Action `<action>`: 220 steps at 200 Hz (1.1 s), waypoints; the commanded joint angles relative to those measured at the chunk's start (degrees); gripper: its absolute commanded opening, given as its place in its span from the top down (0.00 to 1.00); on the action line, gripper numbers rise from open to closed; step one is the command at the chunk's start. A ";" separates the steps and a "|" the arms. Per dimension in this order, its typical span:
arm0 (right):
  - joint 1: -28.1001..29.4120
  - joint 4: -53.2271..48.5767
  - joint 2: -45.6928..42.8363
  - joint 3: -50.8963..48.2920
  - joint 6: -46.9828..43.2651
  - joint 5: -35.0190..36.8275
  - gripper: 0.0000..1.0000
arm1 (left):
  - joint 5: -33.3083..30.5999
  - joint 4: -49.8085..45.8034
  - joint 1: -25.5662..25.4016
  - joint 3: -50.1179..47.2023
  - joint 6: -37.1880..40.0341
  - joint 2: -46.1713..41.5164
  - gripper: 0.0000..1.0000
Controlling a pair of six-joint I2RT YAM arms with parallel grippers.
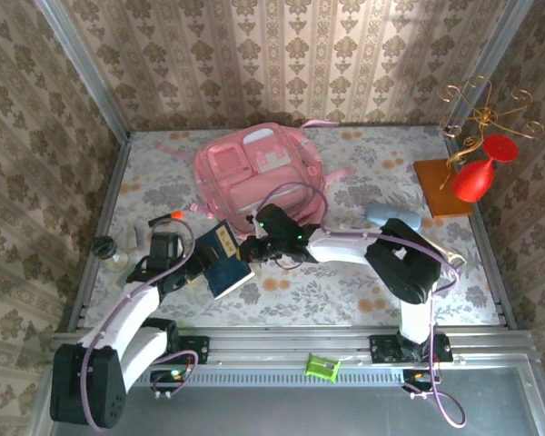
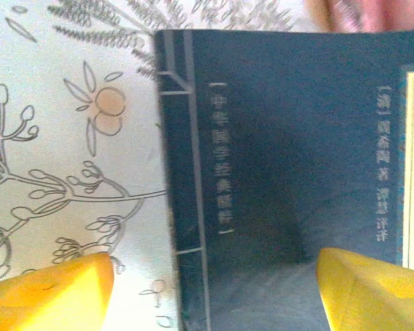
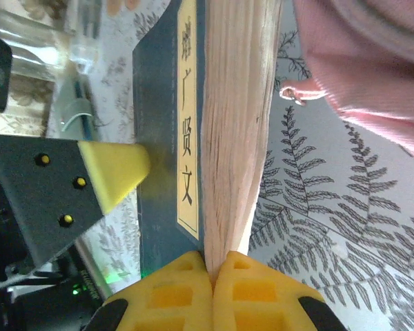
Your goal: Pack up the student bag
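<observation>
Overhead view of two arms, both bent low over the flowered table and meeting at one dark blue book near the front middle. Left arm angled up from its base at the lower left, with the left gripper at the book's left side. Right arm folded at the elbow and stretched leftward, with the right gripper at the book's right side. One pink student bag lying flat behind the book, toward the back wall. One glass jar near the left edge, and one red glass hanging on one wire stand at the right. Left wrist view of two yellow fingertips set wide apart, one over the table, one over the book, the spine edge between them. Strip of student bag along the top. Right wrist view of two yellow pads pressed together with no gap at the book's page edge; impossible to tell whether a page is caught. One yellow-tipped finger of the left gripper at the cover. Student bag near the pages.
</observation>
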 commanded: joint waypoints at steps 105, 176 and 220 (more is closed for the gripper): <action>-5.23 11.69 -12.43 -3.48 5.67 -6.32 1.00 | 31.31 29.00 6.89 4.17 -14.96 -4.95 0.53; -9.38 11.29 -18.19 -7.81 3.28 -8.06 0.47 | 31.36 36.33 1.58 8.97 -15.26 -1.53 1.00; -9.77 15.11 -19.32 -10.38 4.34 -10.59 0.23 | 31.56 45.49 -1.05 10.24 -20.72 1.45 1.00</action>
